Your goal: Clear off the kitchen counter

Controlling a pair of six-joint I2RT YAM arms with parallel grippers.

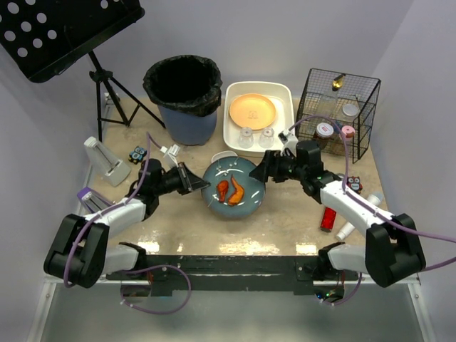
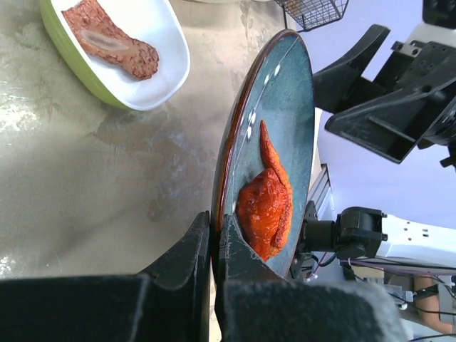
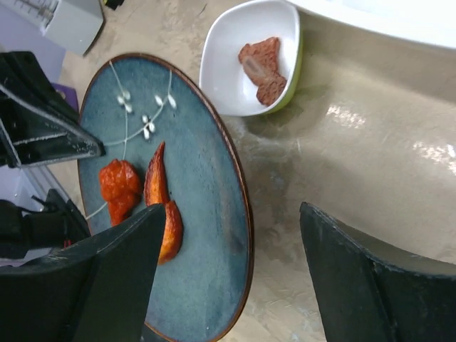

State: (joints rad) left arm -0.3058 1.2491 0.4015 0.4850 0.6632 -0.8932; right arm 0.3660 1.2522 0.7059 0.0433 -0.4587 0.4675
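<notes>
A blue plate [image 1: 246, 200] with two orange chicken pieces [image 1: 231, 190] is held up above the middle of the beige kitchen counter [image 1: 285, 224]. My left gripper [image 1: 202, 183] is shut on the plate's left rim [image 2: 222, 178], one finger above and one below. My right gripper [image 1: 261, 173] is open at the plate's right rim, its fingers [image 3: 107, 278] straddling the plate's edge [image 3: 246, 214] without touching. A small white bowl [image 3: 242, 64] with a piece of meat lies just behind the plate; it also shows in the left wrist view [image 2: 142, 57].
A black-lined bin [image 1: 183, 98] stands at the back. A white tub [image 1: 283, 114] holds an orange plate and two glasses. A black wire basket [image 1: 356, 107] holds jars. A red can [image 1: 328, 218], white bottle [image 1: 345, 229] and small items lie at the sides.
</notes>
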